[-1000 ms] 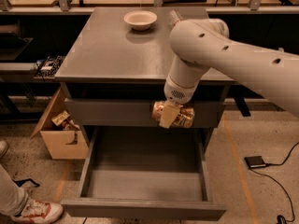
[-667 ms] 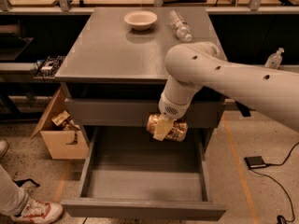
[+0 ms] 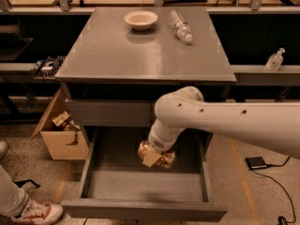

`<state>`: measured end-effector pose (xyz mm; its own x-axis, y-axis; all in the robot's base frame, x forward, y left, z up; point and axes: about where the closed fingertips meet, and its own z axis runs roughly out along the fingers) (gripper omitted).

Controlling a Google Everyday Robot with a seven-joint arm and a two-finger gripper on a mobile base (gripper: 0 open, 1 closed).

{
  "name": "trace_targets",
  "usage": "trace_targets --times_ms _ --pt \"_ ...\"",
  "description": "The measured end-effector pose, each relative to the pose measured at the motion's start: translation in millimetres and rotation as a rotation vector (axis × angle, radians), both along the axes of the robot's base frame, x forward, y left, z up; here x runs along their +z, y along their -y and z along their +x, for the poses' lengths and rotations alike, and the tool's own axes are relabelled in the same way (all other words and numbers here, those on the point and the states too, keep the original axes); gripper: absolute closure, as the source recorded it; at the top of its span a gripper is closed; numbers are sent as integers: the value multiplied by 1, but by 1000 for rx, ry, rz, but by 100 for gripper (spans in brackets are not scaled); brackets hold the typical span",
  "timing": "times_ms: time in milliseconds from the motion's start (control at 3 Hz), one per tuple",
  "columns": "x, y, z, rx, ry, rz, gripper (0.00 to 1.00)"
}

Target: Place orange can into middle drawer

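Observation:
The orange can (image 3: 161,158) lies sideways in my gripper (image 3: 153,156), its shiny gold body showing to the right of the cream fingers (image 3: 150,158). The gripper is shut on it and holds it low inside the open middle drawer (image 3: 140,186), just above the tray floor toward the back centre. The drawer is pulled far out from the grey cabinet (image 3: 140,55). My white arm (image 3: 225,123) reaches in from the right and dips down over the drawer.
A cream bowl (image 3: 141,19) and a clear plastic bottle (image 3: 180,26) lie on the cabinet top. A cardboard box (image 3: 61,135) stands left of the drawer. A person's shoe (image 3: 33,212) is at bottom left. A small black device (image 3: 257,162) with cable lies on the floor right.
My arm has lowered and moved left, carrying the can from in front of the cabinet's upper drawer front down into the open drawer. The bottle on top is now uncovered.

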<state>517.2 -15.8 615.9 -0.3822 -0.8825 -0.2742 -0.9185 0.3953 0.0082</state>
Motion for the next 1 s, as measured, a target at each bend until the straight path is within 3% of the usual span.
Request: trace_targets --times_ms 333,667,1000 --pt "-4 -10 7 -24 42 41 100" --pt "-10 -9 8 -34 39 52 100" --pt "-40 -4 18 -68 37 71 100"
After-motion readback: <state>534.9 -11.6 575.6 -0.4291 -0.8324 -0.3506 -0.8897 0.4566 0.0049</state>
